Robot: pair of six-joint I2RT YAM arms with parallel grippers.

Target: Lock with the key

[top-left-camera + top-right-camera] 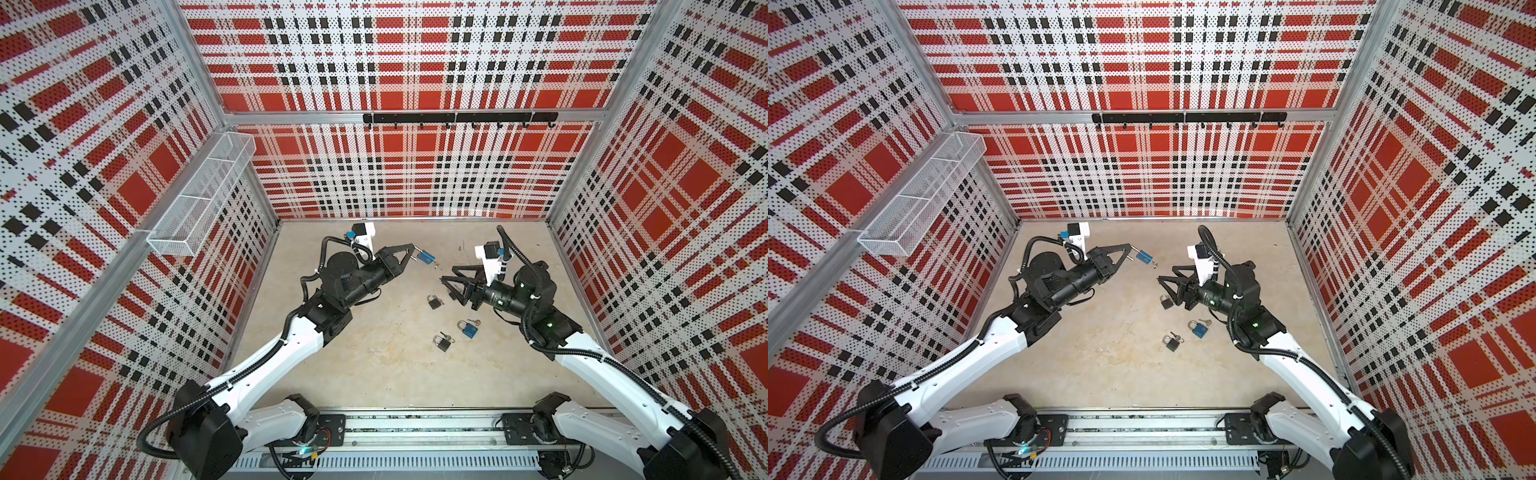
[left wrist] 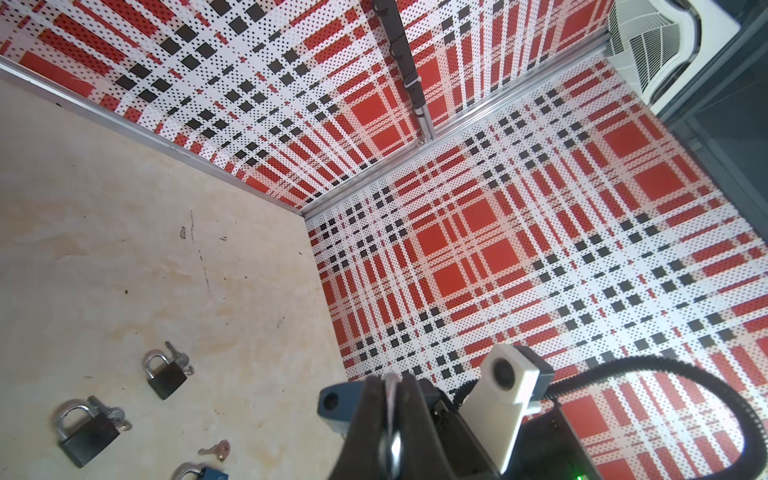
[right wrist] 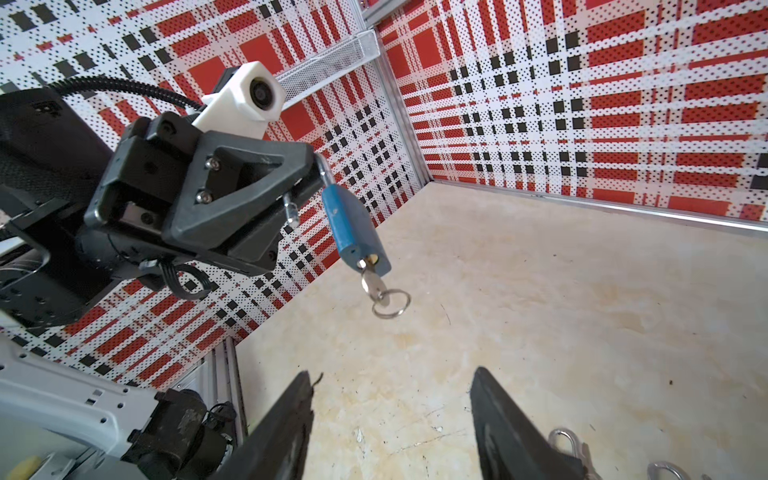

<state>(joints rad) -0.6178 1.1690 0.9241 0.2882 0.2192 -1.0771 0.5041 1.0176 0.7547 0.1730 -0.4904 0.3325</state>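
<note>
A blue padlock point(image 1: 424, 257) hangs above the floor at mid-back, held by its silver shackle in my shut left gripper point(image 1: 413, 252). The shackle's free end point(image 3: 291, 212) stands out of the body, so the lock is unlocked. A key point(image 3: 372, 286) with a ring point(image 3: 390, 303) sticks out of the keyhole in the padlock point(image 3: 353, 224). My right gripper point(image 1: 448, 274) is open and empty, a short way right of the key and not touching it. Its fingers point(image 3: 490, 415) point toward the key in the right wrist view. The left wrist view shows the shackle pinched between the jaws and the blue body point(image 2: 336, 405) beside them.
On the floor near the right arm lie a black padlock point(image 1: 434, 301), a second blue padlock point(image 1: 468, 329) with a loose key point(image 1: 477, 322), and another black padlock point(image 1: 444, 343) with keys. A hook rail point(image 1: 457, 117) crosses the back wall; a wire basket point(image 1: 199, 195) hangs left.
</note>
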